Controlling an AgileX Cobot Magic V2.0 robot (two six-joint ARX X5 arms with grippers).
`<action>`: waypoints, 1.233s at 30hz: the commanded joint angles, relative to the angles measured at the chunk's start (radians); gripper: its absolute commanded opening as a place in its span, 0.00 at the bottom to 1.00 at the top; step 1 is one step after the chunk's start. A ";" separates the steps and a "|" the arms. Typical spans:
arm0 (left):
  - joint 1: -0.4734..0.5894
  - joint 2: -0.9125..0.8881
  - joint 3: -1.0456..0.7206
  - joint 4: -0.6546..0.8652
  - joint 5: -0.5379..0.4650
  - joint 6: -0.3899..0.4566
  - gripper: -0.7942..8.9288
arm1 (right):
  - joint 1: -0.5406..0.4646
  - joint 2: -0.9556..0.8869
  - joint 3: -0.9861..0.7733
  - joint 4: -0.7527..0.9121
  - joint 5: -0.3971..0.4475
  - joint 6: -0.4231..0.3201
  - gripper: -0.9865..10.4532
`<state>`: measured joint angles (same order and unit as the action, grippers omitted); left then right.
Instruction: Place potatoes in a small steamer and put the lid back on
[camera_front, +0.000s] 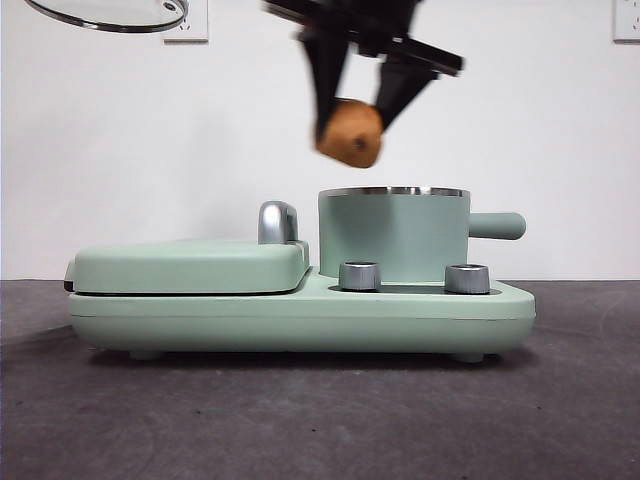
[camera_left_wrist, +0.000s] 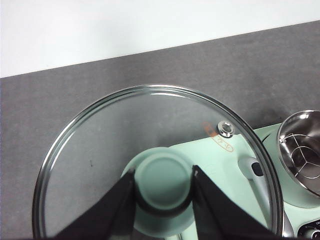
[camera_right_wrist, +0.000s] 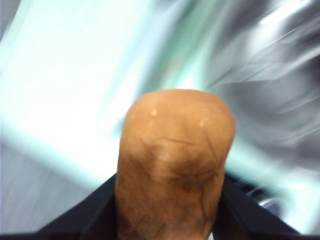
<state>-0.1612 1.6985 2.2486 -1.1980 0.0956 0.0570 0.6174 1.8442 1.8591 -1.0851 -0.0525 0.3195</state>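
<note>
Overhead, white wall (camera_front: 560, 140) backs dark grey tabletop (camera_front: 300, 420) under cooker (camera_front: 300, 310).

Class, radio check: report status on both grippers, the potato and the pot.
Right gripper shut on potato, above steamer rim. Left gripper shut on lid knob, held high. Steamer open, nothing blocking.

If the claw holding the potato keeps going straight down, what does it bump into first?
Probably the small steamer. The right gripper holds the potato just above the pot's open steel rim, near its edge, so the potato might clip the rim rather than drop inside. Depth is unclear.
</note>
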 joint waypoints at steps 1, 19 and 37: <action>-0.003 0.000 0.034 0.023 0.002 0.004 0.09 | -0.056 0.015 0.026 0.053 -0.007 -0.048 0.16; -0.003 0.004 0.034 0.016 0.002 0.005 0.09 | -0.212 0.159 0.028 0.157 -0.106 -0.053 0.16; -0.004 0.005 0.034 0.008 0.002 0.003 0.09 | -0.207 0.185 0.048 0.113 -0.108 -0.066 0.38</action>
<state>-0.1619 1.6985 2.2486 -1.2095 0.0959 0.0566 0.4046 2.0106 1.8698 -0.9813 -0.1581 0.2649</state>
